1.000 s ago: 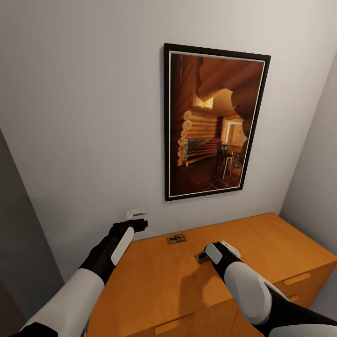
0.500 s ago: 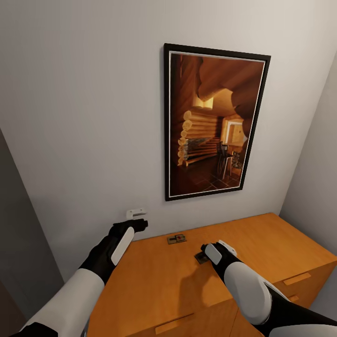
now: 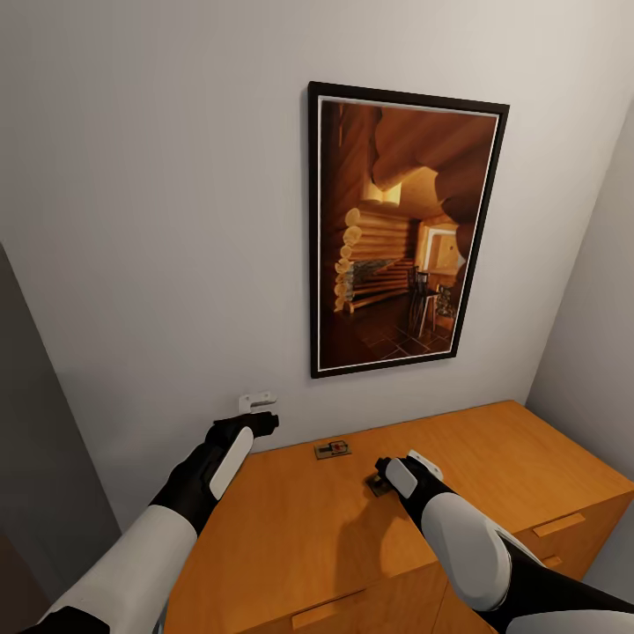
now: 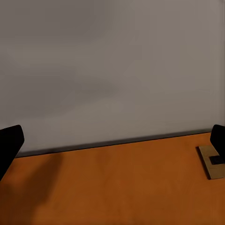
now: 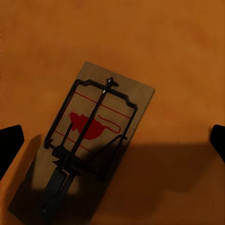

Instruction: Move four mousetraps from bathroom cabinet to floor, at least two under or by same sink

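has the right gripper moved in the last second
Yes, slightly. In the head view the right gripper has crept leftward along the cabinet top, covering more of the near mousetrap. The far mousetrap has stayed put.

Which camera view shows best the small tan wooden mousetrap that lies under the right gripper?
The right wrist view: the tan wooden mousetrap shows its wire spring and red mark. In the head view the right gripper mostly hides it. The left wrist view shows one trap's edge; which one is unclear.

Both arms stretched forward, left gripper (image 3: 261,421) and right gripper (image 3: 381,471) apparently both spread wide.
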`<state>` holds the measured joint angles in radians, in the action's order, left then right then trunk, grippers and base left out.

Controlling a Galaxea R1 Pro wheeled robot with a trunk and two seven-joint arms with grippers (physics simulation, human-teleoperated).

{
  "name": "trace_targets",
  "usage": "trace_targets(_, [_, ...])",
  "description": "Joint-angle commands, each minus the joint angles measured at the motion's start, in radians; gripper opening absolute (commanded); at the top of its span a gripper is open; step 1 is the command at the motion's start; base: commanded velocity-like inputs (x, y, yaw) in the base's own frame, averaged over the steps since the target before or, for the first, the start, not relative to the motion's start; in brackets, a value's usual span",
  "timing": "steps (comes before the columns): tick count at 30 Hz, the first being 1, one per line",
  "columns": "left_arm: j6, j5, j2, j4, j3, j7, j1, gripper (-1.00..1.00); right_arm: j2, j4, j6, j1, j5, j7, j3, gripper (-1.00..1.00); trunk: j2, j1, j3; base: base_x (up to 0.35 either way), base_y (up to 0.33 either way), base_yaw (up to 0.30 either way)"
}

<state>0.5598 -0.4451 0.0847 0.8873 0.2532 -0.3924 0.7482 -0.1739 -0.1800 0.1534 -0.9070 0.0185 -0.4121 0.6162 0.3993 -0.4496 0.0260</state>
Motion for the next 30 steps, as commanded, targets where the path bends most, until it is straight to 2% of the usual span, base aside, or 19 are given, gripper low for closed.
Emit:
trace_targets(1, [0.002, -0.011, 0.0, 0.001, 0.003, -0.01, 0.0, 1.0, -0.001, -0.003, 0.008, 0.0, 0.004, -0.003, 0.0, 1.0, 0.001, 0.0, -0.001, 0.0, 0.0, 0.0])
trace_targets(30, [0.003, -0.01, -0.005, 0.001, 0.002, -0.01, 0.0, 1.0, -0.001, 0.0, 0.008, 0.0, 0.006, 0.006, 0.002, 1.0, 0.001, 0.0, -0.001, 0.0, 0.0, 0.0])
